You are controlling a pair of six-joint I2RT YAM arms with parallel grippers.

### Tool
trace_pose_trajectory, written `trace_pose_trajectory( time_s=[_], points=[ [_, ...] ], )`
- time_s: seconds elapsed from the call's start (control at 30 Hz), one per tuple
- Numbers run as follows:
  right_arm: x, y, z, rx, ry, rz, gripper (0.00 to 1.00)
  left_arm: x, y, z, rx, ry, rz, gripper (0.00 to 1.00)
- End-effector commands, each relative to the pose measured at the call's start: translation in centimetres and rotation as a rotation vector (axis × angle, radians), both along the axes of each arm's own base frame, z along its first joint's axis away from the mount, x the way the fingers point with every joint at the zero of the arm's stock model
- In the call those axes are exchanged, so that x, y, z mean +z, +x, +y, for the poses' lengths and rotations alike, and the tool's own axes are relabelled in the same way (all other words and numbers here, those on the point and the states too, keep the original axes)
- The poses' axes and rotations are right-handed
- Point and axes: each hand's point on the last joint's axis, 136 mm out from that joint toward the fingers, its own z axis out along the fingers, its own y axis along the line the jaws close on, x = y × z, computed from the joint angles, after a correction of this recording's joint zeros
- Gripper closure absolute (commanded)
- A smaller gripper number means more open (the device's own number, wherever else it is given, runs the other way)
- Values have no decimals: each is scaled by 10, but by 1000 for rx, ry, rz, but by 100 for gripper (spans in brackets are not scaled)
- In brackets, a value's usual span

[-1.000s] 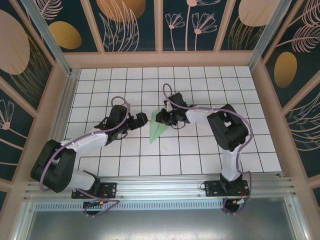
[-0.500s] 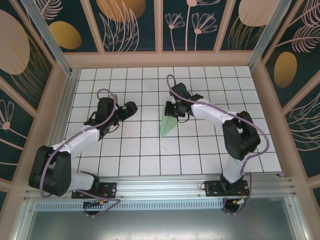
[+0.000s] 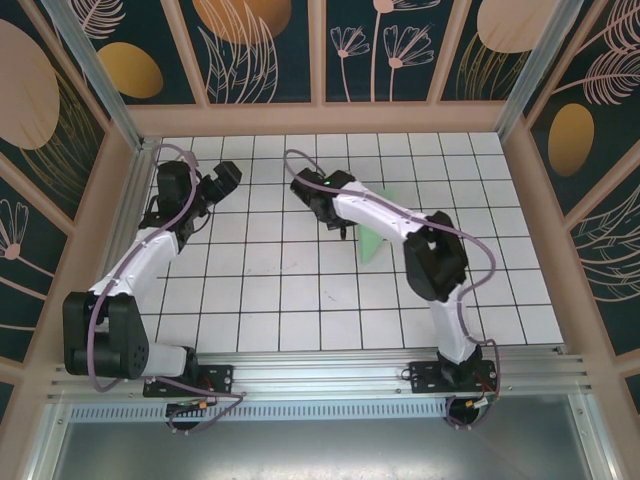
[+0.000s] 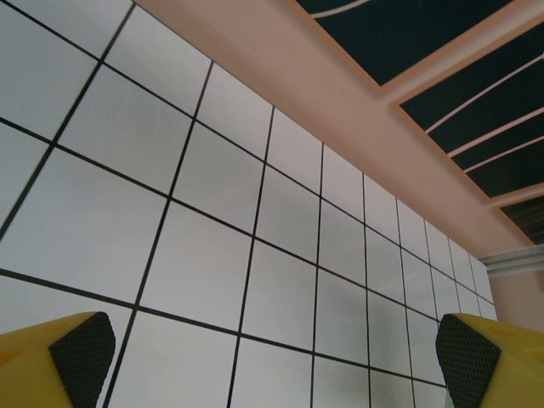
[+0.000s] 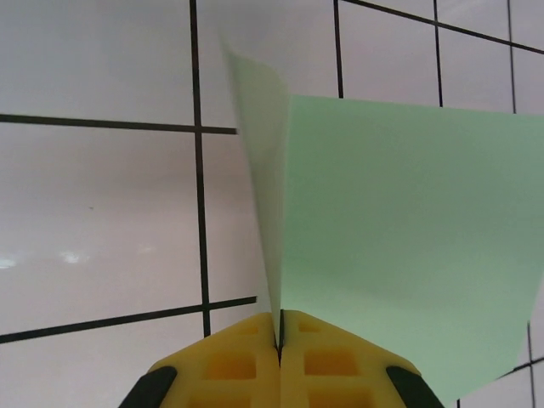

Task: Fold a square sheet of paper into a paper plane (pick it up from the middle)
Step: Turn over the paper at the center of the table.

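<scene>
Left arm has swung off centre. A second ago the left gripper (image 3: 224, 176) sat just left of the paper plane (image 3: 372, 246); now it's out at the far-left corner of the table (image 3: 280, 300), well apart from the paper. The plane shifted too, from mid-table to right of centre, and is partly under the right arm's forearm. The right arm has re-posed: elbow pulled in, wrist further toward the far side than it was. The right gripper (image 3: 342, 226) is just left of the visible green.

Left wrist view: left gripper (image 4: 274, 353) wide open. Yellow fingers with black pads (image 4: 82, 348) sit at the two bottom corners, with bare white tiles and black grid lines between them and a peach wall (image 4: 340, 85) beyond.

Right wrist view: right gripper (image 5: 280, 340) clamped tight, yellow fingers pressed together on the plane's folded edge. The pale mint-green paper fans up from the pinch, with one flap standing edge-on at left and a broad flat panel at right. White tiles sit behind it.

Top view: the plane's pointed tip aims toward the near edge. Can't tell whether the tip is lifted off the tiles or touching them.
</scene>
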Motion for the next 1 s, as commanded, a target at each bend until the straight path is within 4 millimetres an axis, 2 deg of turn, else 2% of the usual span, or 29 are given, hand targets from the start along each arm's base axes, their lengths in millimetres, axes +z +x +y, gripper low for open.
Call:
trace_pose_trajectory(
  time_s=[0.0,0.07,0.23,0.43,0.53,0.63,0.73,0.83,0.9,0.97],
  points=[
    [-4,-12,-19,-17,-300,1,98,15,1,8,-8,9,-22,1],
    [-17,-14,-4,15,-319,5,96,31,6,10,-6,11,-52,2],
    [-42,-20,27,73,-309,27,93,49,13,15,6,22,-80,1],
    [-75,-30,46,99,-200,99,84,72,19,19,19,36,-113,1],
    [-81,-32,56,103,-137,116,78,75,19,17,9,31,-116,2],
    [-69,-31,71,117,-59,108,70,74,18,16,0,30,-109,2],
    [-45,-34,102,192,86,94,60,70,16,14,-8,24,-100,2],
    [-15,-42,131,275,264,84,51,62,11,14,-11,23,-87,1],
    [10,-46,143,320,382,60,48,54,7,13,-15,14,-75,1],
    [38,-49,146,349,486,20,45,44,3,9,-34,1,-61,1]
  ],
)
